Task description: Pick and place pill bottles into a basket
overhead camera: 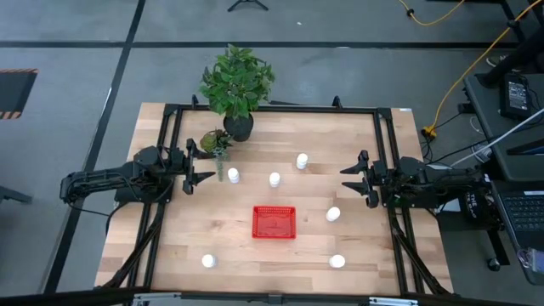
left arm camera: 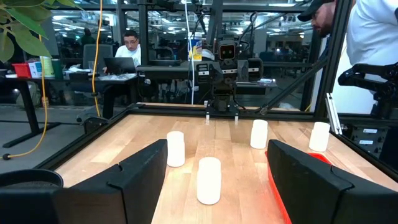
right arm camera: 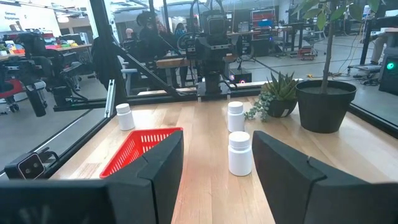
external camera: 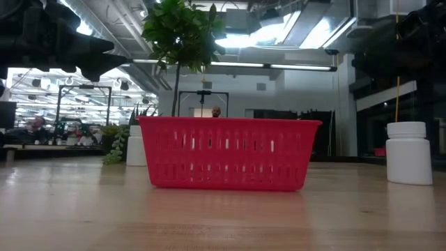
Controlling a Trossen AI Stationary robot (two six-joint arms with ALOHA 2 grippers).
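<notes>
High view shows the small red plastic mesh basket empty at the table's centre-front, its long axis running left–right. All six small white capped pill bottles stand upright, scattered around it — nothing placed yet. Left gripper and right gripper wait at the table's sides, jaws apart, holding nothing.

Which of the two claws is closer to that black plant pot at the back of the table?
Left. The left gripper sits just beside and slightly in front of the black plant pot, near the table's left edge. The right gripper waits across the table at its right edge, much farther off.
</notes>
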